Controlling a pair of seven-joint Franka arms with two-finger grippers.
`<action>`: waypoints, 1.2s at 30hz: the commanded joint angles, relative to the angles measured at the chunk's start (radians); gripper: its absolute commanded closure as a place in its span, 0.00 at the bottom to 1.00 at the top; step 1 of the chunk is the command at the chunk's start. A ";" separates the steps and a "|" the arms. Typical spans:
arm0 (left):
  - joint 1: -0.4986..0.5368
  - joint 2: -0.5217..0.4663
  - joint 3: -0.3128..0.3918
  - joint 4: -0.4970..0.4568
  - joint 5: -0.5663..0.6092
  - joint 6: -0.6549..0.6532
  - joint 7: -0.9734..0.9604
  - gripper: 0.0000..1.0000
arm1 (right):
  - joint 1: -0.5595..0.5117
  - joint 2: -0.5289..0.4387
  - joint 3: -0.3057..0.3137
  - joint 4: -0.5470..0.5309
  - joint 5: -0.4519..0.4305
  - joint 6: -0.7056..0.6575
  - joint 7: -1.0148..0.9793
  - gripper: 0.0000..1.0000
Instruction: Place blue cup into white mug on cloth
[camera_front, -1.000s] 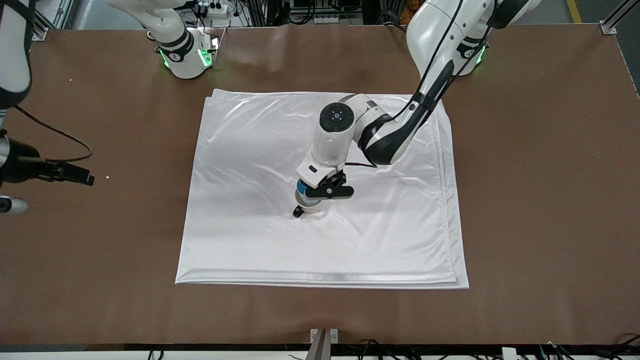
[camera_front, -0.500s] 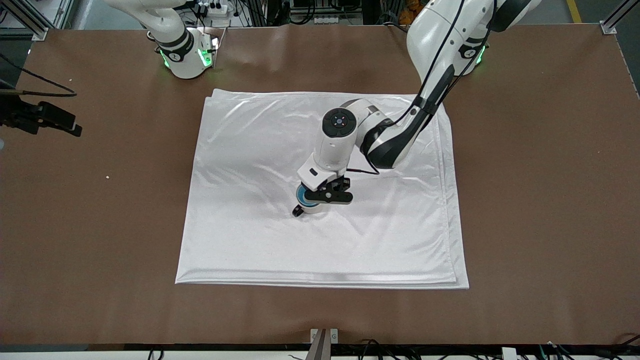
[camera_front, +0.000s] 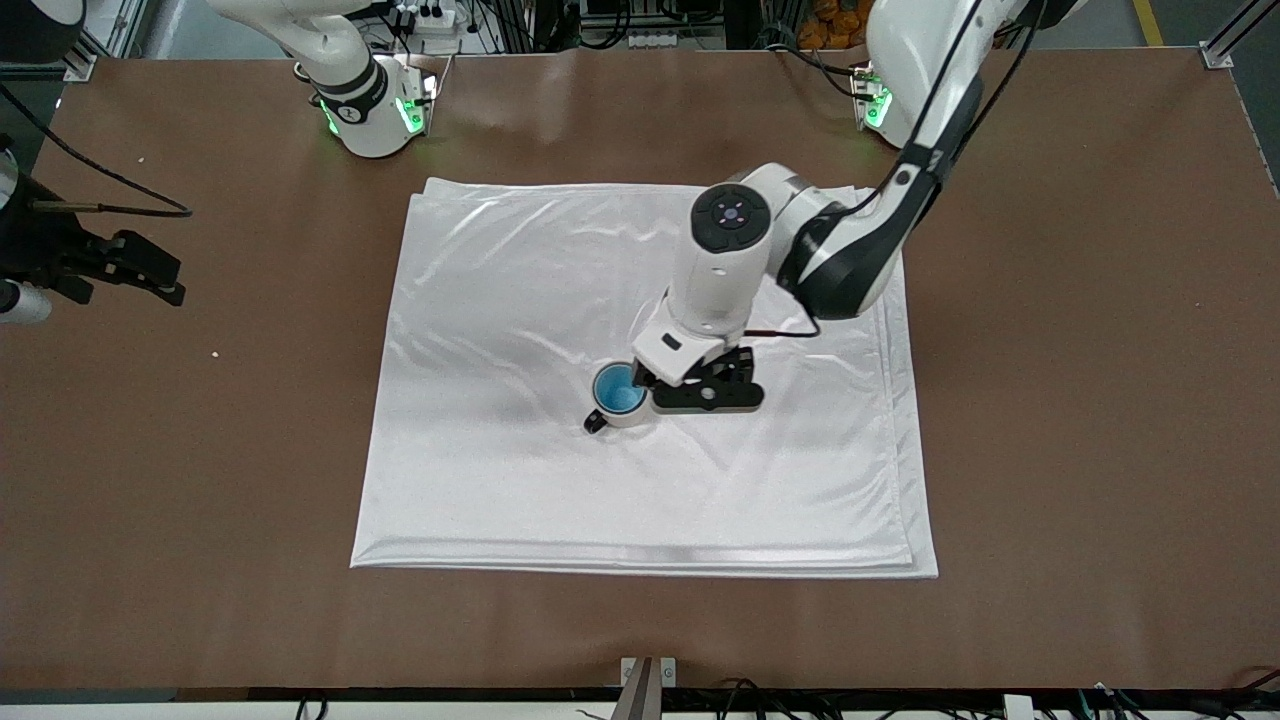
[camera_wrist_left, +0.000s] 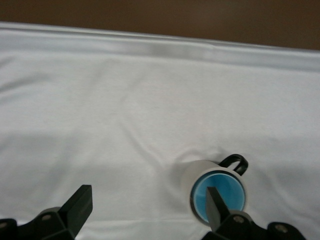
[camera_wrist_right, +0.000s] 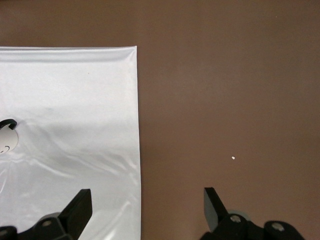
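Blue cup sits inside the white mug on the cloth; left gripper hangs beside it, fingers apart, empty; right gripper, fingers apart, waits over bare table.

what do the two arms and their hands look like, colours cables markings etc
Both arms are glossy white with black joint bands. The left arm has a round black cap with a small blue and red mark, and a black cable running along it. Its left hand is black with two flat, square-tipped fingers. The right hand is black too, trailing a black cable. Green lights glow at the right arm's base.
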 joint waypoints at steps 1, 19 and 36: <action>0.078 -0.143 -0.001 -0.036 -0.009 -0.145 0.021 0.00 | -0.009 -0.035 0.010 -0.063 -0.026 0.049 0.016 0.01; 0.478 -0.369 -0.010 -0.054 -0.116 -0.400 0.467 0.00 | -0.038 -0.062 0.019 -0.063 -0.022 0.032 -0.005 0.00; 0.692 -0.456 -0.013 -0.223 -0.122 -0.292 0.654 0.00 | -0.052 -0.057 0.017 -0.065 -0.015 0.021 -0.018 0.00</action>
